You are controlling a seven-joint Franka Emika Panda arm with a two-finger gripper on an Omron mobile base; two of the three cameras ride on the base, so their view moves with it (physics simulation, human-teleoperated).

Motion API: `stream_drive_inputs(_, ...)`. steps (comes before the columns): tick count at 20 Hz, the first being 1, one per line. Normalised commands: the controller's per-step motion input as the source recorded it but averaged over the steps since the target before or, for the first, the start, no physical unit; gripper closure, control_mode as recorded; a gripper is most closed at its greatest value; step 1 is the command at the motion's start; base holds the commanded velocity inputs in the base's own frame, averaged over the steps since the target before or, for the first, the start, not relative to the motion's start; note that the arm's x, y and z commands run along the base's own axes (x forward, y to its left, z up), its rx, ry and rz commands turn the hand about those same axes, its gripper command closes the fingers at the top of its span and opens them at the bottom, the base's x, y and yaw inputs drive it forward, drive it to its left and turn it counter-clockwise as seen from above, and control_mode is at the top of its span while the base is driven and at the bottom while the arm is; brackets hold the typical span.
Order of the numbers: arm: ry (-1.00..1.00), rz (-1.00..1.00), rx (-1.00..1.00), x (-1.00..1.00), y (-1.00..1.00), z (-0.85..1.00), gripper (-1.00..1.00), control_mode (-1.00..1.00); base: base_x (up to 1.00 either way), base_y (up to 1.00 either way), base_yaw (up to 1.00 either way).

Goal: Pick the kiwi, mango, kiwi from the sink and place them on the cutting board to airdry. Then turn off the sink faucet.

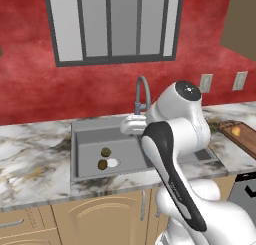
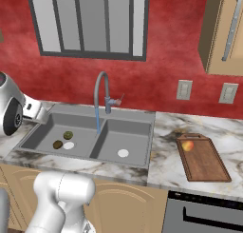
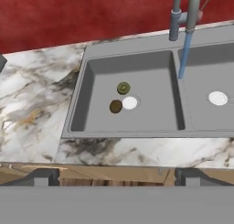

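Note:
Two kiwis lie in the left basin of the grey sink (image 3: 137, 65): an olive-green kiwi (image 3: 123, 88) (image 2: 68, 135) (image 1: 106, 151) and a darker brown kiwi (image 3: 116, 106) (image 2: 58, 144) (image 1: 102, 164) touching the white drain disc (image 3: 130, 103). The mango (image 2: 188, 145) (image 1: 235, 131) rests on the far end of the cutting board (image 2: 206, 163), on the counter right of the sink. A blue stream runs from the sink faucet (image 2: 100, 92) (image 3: 176, 17). My gripper (image 3: 118, 177) hangs open and empty, high over the sink's front edge, well above the kiwis.
The right basin holds only its white drain (image 3: 217, 98). Marble counter (image 3: 32, 99) flanks the sink on both sides. A silver appliance front (image 2: 204, 213) sits below the cutting board. Behind the faucet stand a red wall and a window (image 2: 90, 23).

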Motion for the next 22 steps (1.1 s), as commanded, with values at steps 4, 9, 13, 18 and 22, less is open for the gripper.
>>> stream_drive_inputs(4,0.0,0.0,-0.01,0.42,0.34,-0.12,-1.0,-1.0,0.0,0.0,0.0)
stream_drive_inputs(9,0.0,0.0,-0.03,0.35,0.18,-0.21,-1.0,-1.0,0.0,0.0,0.0)
stream_drive_inputs(13,0.0,0.0,-0.03,0.35,0.0,-0.36,-1.0,-1.0,0.0,0.0,0.0)
stream_drive_inputs(18,0.0,0.0,-0.01,0.25,0.0,-0.32,-1.0,-1.0,0.0,0.0,0.0)
stream_drive_inputs(22,0.0,0.0,0.0,0.12,0.04,-0.12,-1.0,-1.0,0.0,0.0,0.0)
